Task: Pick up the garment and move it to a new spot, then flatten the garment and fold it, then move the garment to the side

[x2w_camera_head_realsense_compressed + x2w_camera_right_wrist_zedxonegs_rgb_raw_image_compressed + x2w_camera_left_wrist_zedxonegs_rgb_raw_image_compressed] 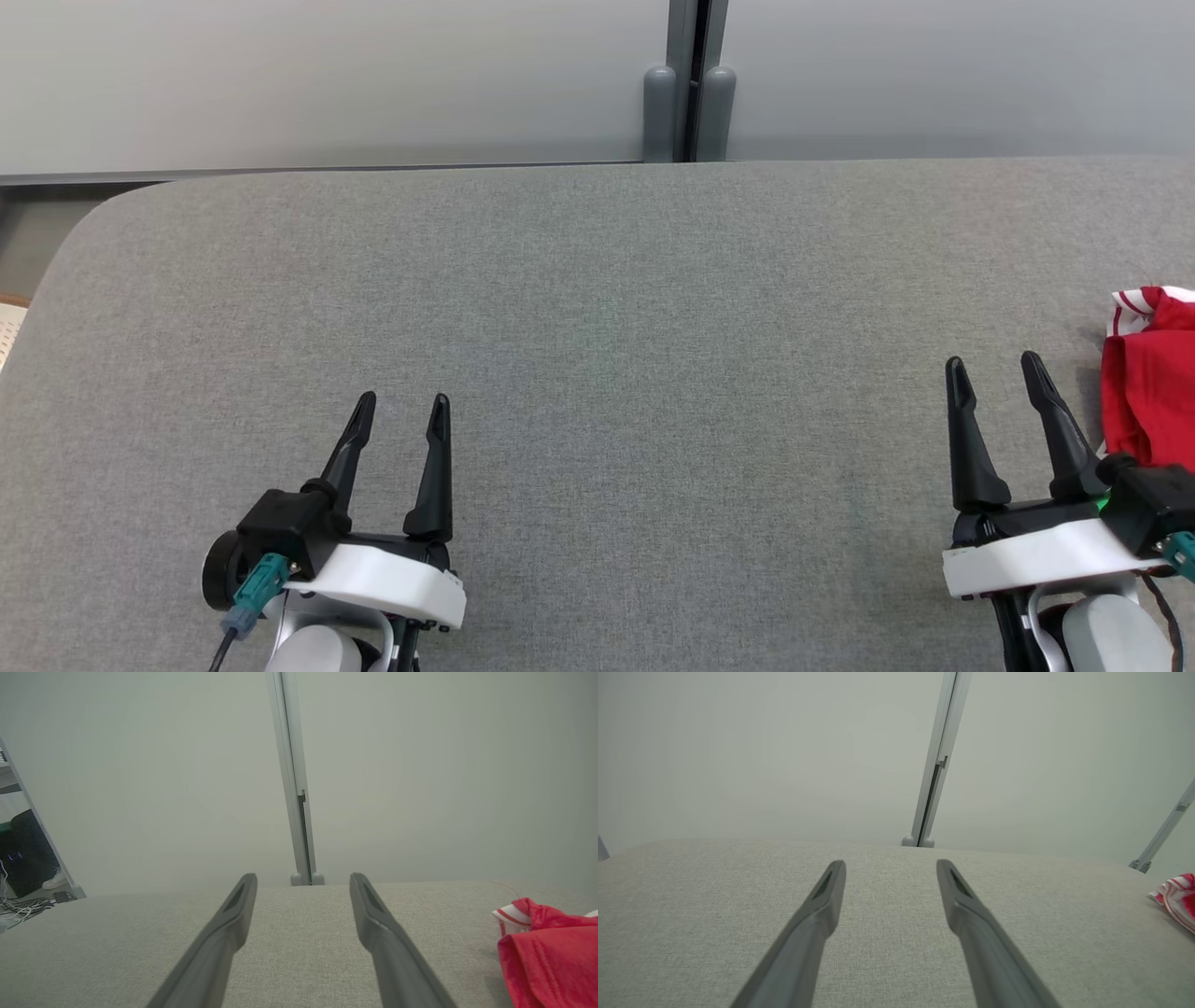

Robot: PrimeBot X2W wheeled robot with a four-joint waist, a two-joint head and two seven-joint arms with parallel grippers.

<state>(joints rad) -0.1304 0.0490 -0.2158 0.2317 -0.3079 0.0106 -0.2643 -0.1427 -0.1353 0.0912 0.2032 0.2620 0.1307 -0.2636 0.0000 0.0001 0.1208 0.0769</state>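
Head view, table: a grey, cloth-covered table (597,327) with a rounded far-left corner is seen from above.
Head view, background: a pale wall (327,75) is shown behind the table, divided by a grey post (689,84).
Head view, left gripper: the left gripper (403,399) is placed at the lower left, above bare cloth, its two dark fingers spread apart with nothing between them.
Head view, right gripper: the right gripper (992,360) is placed at the lower right, fingers likewise spread and nothing held.
Head view, garment: the red garment (1153,392), trimmed in white with red stripes, is bunched on the table at the right edge, just beside the right gripper's outer finger; contact cannot be judged.
Left wrist view, left gripper: both fingers are shown parted over the cloth, pointed toward the post.
Left wrist view, garment: a striped corner (1181,893) is seen at the far right, well apart from the fingers.
Right wrist view, right gripper: the fingers are shown parted, with bare cloth between them.
Right wrist view, garment: the crumpled red heap (551,947) is seen at the lower right, near the right-hand finger and outside the gap.
Right wrist view, floor: a white shoe (55,879) and cables (23,905) are visible at the far left, beyond the table.
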